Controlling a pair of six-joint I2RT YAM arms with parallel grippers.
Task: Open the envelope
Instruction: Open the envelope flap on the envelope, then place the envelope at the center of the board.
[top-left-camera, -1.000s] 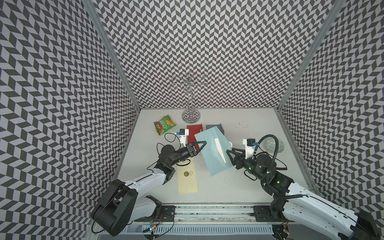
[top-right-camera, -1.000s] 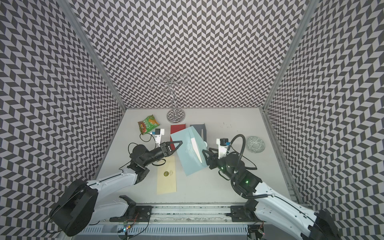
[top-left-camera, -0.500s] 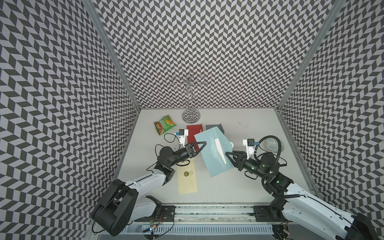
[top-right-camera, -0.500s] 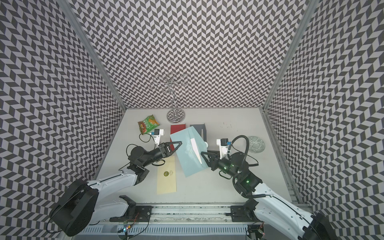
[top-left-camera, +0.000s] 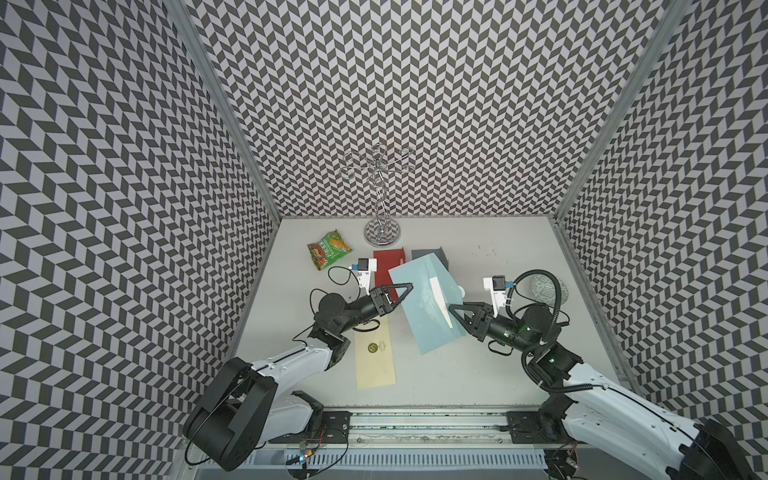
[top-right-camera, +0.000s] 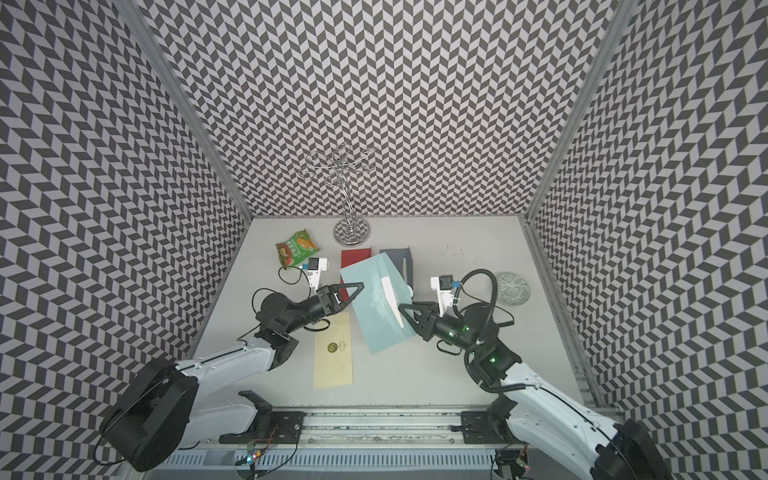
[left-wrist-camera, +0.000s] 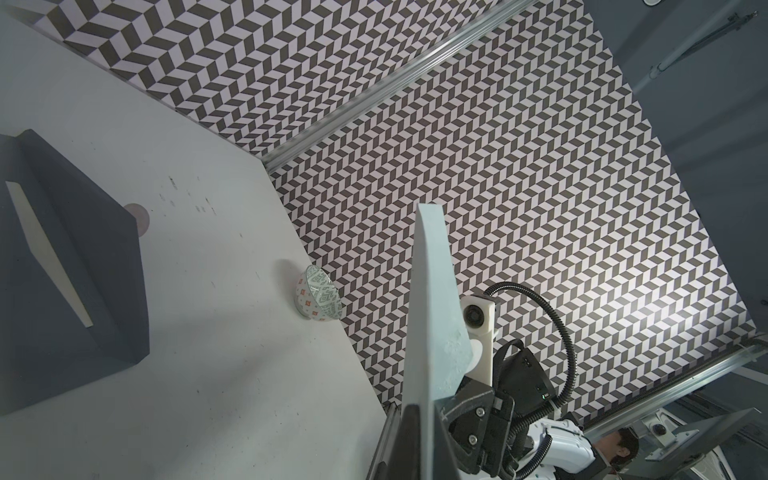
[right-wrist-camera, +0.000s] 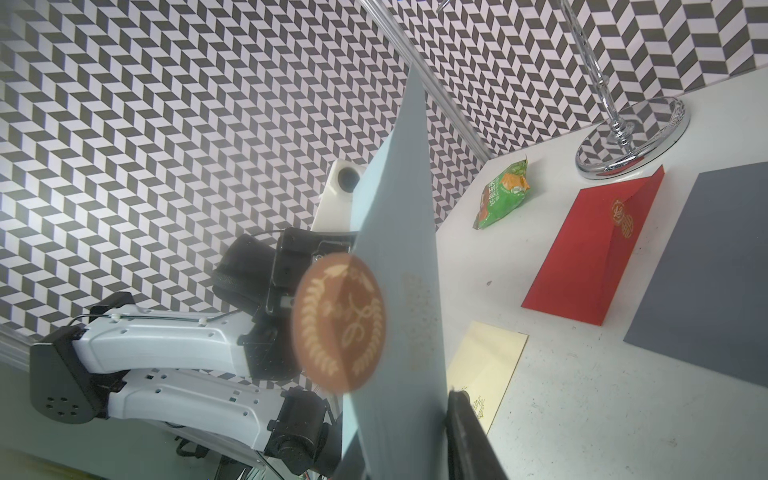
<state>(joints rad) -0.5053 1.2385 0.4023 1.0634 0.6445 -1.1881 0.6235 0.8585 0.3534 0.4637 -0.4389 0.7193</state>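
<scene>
Envelope (top-left-camera: 422, 316), pale blue, held up tilted over the middle of the table (top-left-camera: 498, 249), between the two grippers. Left arm low, forearm stretched inward from the left; left gripper (top-left-camera: 406, 289) jaws pressed together on the envelope's left edge. Right arm mirrors it, elbow bent, cable looped above the wrist; right gripper (top-left-camera: 454, 309) at the right edge, by a white strip (top-left-camera: 439, 297). Right wrist view: paper edge-on, one dark finger (right-wrist-camera: 469, 440) on each side, but cannot tell whether those jaws pinch. Brown round seal (right-wrist-camera: 338, 322) blurred near the lens. Red envelope (top-left-camera: 386, 259) and grey sheet (top-left-camera: 428, 253) partly covered.
</scene>
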